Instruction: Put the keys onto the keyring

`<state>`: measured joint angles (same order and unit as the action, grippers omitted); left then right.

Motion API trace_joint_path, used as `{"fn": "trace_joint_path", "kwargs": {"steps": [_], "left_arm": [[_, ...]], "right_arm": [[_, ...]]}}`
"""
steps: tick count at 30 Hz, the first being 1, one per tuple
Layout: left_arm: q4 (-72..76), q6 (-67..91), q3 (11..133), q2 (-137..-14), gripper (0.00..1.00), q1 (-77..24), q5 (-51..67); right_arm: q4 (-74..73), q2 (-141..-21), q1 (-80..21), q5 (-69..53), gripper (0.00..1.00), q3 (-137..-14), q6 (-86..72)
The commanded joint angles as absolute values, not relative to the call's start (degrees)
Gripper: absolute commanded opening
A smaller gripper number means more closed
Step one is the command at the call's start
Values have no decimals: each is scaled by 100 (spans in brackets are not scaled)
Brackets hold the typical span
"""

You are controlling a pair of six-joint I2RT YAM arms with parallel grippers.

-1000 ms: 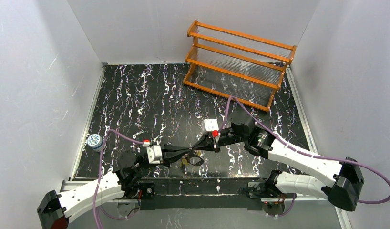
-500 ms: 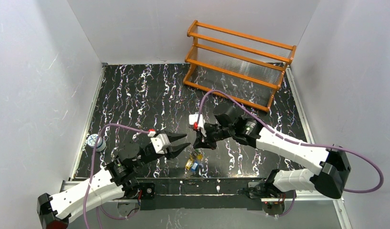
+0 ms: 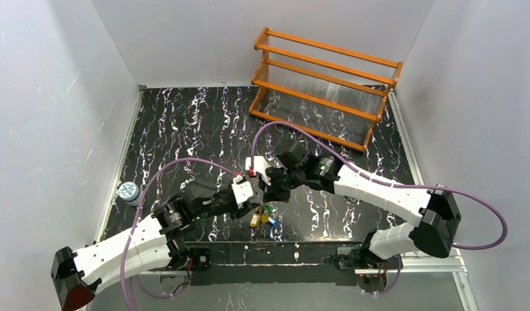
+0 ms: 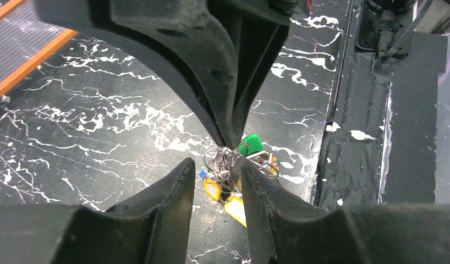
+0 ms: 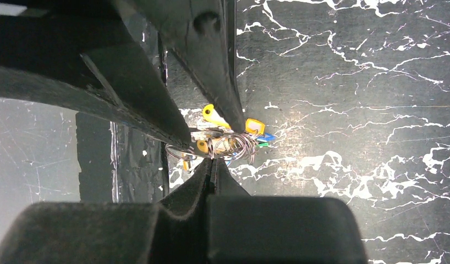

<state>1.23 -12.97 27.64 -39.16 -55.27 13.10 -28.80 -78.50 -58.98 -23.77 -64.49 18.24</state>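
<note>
The keys [image 3: 264, 217] sit in one small bunch, yellow, green and blue heads fanned out. They are on the near side of the rack [image 3: 327, 87], well apart from it and close to the table's front edge. Among them the keyring [image 4: 223, 159] shows as a tangle of thin silvery loops. I cannot tell whether every key is threaded on it, or whether the lowest keys touch the table.

The right gripper [image 3: 270, 194] is pressed fully shut, and its own camera shows its tips pinching the ring's wire, so it carries the bunch. The left gripper [image 4: 217, 165] stands partly open, one finger on each side of the loops. Nothing is clamped between them.

That is the change. A second ago both grippers met low over the bunch with the left one shut. Half a second ago the left had opened and drawn off, away from the rack, with a clear gap between the two grippers. Now it has come back in, and its jaws straddle the ring right beside the right fingertips.

This looks like a re-grip: the left let go to take a better hold on the wire or on a single key. Threading appears to be under way, not finished, and the next close must catch one strand, not the whole tangle.

The can [image 3: 127, 191] stands far from the rack at the left wall, untouched.
</note>
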Motion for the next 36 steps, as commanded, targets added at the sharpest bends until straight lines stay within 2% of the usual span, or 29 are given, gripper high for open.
{"fn": "trace_joint_path", "kwargs": {"steps": [1, 5, 9, 11, 14, 17, 18, 21, 26, 30, 34, 36], "left_arm": [[386, -1363, 2855, -4103, 33, -5537, 1669], [631, -1344, 2776, -4287, 26, -5537, 1766], [794, -1326, 2734, -4390, 5, -5537, 1802], [782, -1326, 2725, -4399, 0, -5537, 1792], [682, -1343, 2724, -4401, 1, -5537, 1763], [578, -1358, 2717, -4396, 17, -5537, 1702], [558, -1352, 2709, -4386, 20, -5537, 1678], [554, -1374, 2698, -4378, 20, -5537, 1653], [526, -1393, 2703, -4431, 14, -5537, 1630], [380, -1409, 2724, -4412, 29, -5537, 1471], [296, -1429, 2707, -4240, 29, -5537, 1328], [290, -1445, 2692, -4184, 18, -5537, 1277]], "right_arm": [[-2780, -7805, -5932, -2474, 1, -6653, 1819], [-2761, -7795, -5934, -2519, 1, -6636, 1819], [-2742, -7787, -5941, -2528, 1, -6618, 1819], [-2734, -7778, -5937, -2486, 1, -6614, 1811], [-2678, -7735, -5937, -2445, 1, -6580, 1802], [-2638, -7688, -5937, -2448, 1, -6566, 1802], [-2625, -7676, -5938, -2451, 1, -6558, 1806], [-2610, -7664, -5937, -2478, 1, -6548, 1802], [-2610, -7656, -5941, -2471, 1, -6539, 1802], [-2601, -7647, -5938, -2472, 1, -6547, 1802], [-2602, -7638, -5937, -2492, 1, -6540, 1811], [-2595, -7646, -5941, -2518, 1, -6539, 1811]]}}
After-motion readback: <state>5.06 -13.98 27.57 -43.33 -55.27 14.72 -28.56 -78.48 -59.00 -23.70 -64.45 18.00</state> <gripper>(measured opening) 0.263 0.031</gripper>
